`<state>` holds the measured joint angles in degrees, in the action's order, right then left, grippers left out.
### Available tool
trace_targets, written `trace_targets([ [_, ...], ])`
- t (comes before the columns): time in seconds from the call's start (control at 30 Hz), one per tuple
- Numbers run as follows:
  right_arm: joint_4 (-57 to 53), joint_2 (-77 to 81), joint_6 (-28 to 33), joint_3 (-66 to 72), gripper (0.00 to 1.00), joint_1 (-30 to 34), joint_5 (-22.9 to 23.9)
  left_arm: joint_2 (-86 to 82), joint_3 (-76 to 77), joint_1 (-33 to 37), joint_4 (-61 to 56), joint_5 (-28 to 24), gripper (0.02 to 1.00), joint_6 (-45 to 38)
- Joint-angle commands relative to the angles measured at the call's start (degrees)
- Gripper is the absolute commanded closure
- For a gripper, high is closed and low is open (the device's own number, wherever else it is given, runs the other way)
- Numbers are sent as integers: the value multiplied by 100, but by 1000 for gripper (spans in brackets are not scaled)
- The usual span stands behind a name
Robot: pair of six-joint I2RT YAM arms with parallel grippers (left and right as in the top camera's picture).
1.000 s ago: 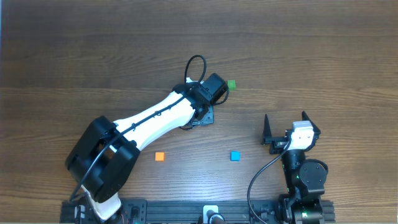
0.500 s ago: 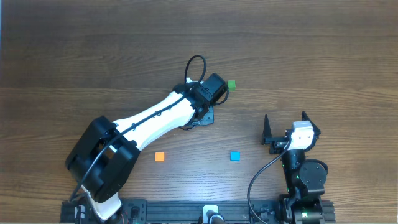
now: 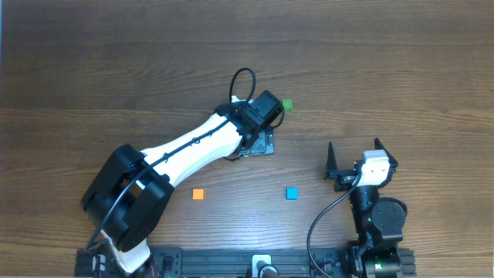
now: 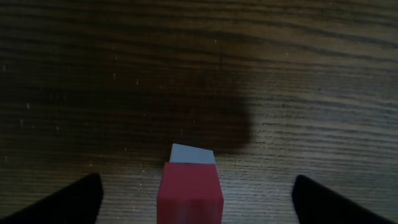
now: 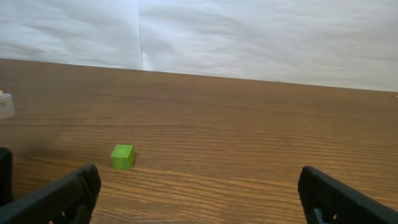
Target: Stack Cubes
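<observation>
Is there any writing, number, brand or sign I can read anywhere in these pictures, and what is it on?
None: no word, number, label or sign can be read in any view.
The small green cube, small orange cube, small blue cube and red cube all show plain faces.
The brown wooden table shows only grain.
The white left arm carries no legible print.

Five cubes, one each: green cube [image 3: 287, 104], orange cube [image 3: 198, 194], blue cube [image 3: 291, 193], red cube [image 4: 189, 191], grey cube [image 4: 193, 154].
</observation>
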<state>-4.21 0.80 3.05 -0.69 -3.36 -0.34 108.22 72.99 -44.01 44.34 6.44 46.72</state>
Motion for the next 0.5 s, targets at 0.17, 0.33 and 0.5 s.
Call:
trace_targets([
  [0.17, 9, -42, 4, 39, 7, 42, -68, -1523, -61, 0, 632, 7, 18, 4],
  [0.33, 9, -42, 4, 42, 7, 42, -68, -2586, -98, -267, 1794, 160, 20, 155],
  [0.5, 9, -42, 4, 39, 9, 42, -68, -3161, -682, -514, 2024, 544, 20, 562],
])
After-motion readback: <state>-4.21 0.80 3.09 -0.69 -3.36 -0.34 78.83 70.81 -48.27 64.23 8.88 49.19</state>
